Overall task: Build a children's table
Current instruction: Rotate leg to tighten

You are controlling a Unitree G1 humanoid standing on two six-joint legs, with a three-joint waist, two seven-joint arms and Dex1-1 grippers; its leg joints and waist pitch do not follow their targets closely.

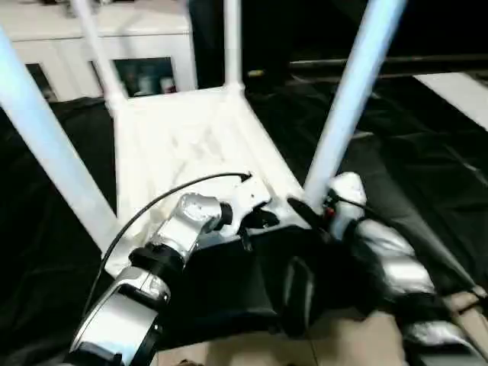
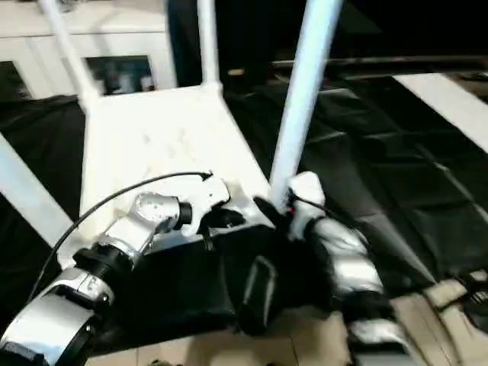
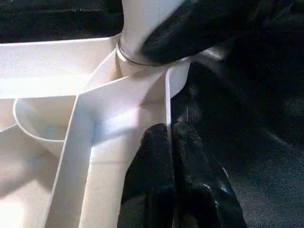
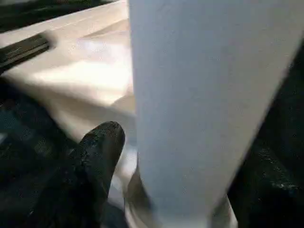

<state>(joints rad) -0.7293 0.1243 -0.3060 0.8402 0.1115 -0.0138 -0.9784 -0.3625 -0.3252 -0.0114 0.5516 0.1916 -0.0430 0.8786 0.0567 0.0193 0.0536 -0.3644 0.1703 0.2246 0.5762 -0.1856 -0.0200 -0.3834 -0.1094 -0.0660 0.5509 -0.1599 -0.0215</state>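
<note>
**Last leg being seated at near right corner socket**

The all-white plastic children's table is seen upside down on black cloth, ribbed underside up, four tapered tubular legs standing in the corner sockets. The near right leg is flanked at its base by the right gripper; one black finger is seen beside the tube, contact not confirmable. The left gripper is closed, fingers pinching the rim wall by that socket. Judged step: seating the final leg. Next: leg to be pushed fully home, then table flipped.
</note>
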